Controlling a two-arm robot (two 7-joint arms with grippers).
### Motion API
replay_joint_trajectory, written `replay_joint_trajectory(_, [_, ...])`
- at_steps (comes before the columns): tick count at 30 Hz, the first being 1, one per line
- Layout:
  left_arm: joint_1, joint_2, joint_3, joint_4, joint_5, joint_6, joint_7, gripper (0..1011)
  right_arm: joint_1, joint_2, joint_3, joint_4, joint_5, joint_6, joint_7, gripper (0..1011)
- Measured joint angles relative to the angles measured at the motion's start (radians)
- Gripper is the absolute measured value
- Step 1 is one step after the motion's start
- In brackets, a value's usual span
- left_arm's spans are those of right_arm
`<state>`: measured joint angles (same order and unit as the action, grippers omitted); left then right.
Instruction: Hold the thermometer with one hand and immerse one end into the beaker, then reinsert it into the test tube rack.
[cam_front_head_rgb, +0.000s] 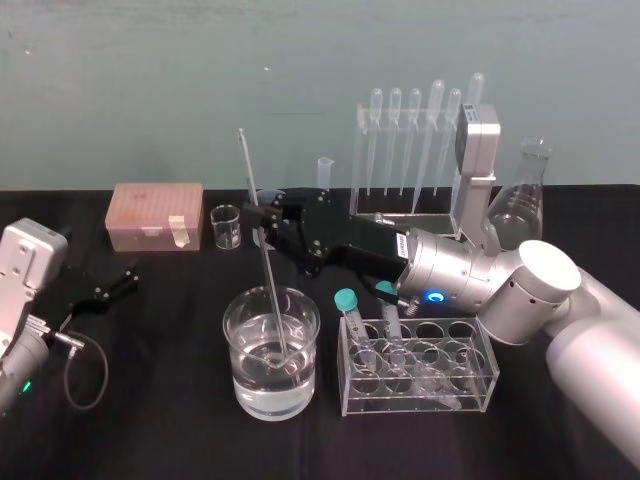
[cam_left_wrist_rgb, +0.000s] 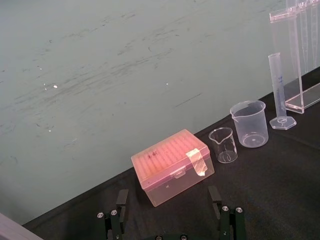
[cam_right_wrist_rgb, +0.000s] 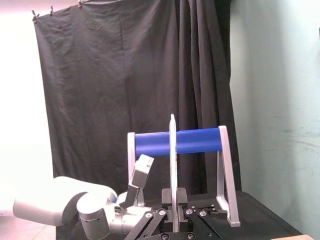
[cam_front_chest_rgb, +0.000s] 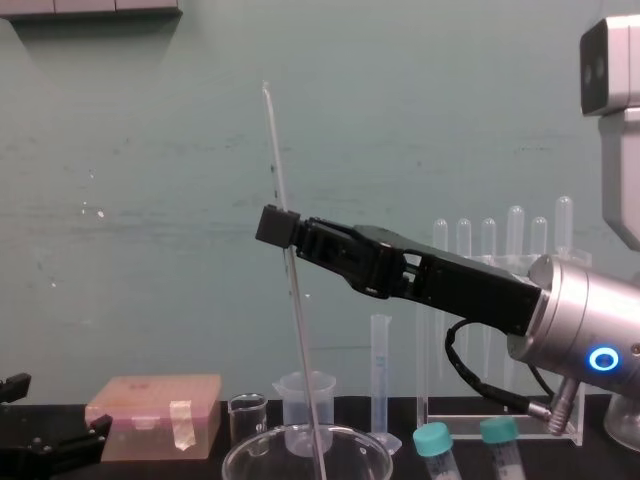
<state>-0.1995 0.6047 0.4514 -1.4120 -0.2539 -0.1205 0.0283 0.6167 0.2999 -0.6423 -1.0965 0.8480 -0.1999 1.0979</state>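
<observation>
My left gripper (cam_front_head_rgb: 108, 284) sits parked at the worktop's left edge, fingers spread; near the front edge the beaker (cam_front_head_rgb: 240, 385) takes the thermometer (cam_front_head_rgb: 273, 305), tilted so its lower end reaches the water; my right gripper (cam_front_head_rgb: 262, 228) pinches it mid-shaft for control; the test tube rack (cam_front_head_rgb: 430, 212) stands beside the beaker.

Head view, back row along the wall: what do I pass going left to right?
Pink lidded plastic tip box → tiny clear glass beaker → tall clear plastic graduated cylinder → clear acrylic rack of translucent pipettes → clear glass conical flask. Left out for overlap: the right gripper holding the thin glass thermometer.
</observation>
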Motion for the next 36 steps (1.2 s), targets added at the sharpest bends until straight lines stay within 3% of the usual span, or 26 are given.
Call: replay_joint_trajectory(36, [0.0,0.0,0.0,0.0,0.0,0.0,0.0,1008,0.009,-0.018,0.001,0.022,0.0,0.003,0.019,56])
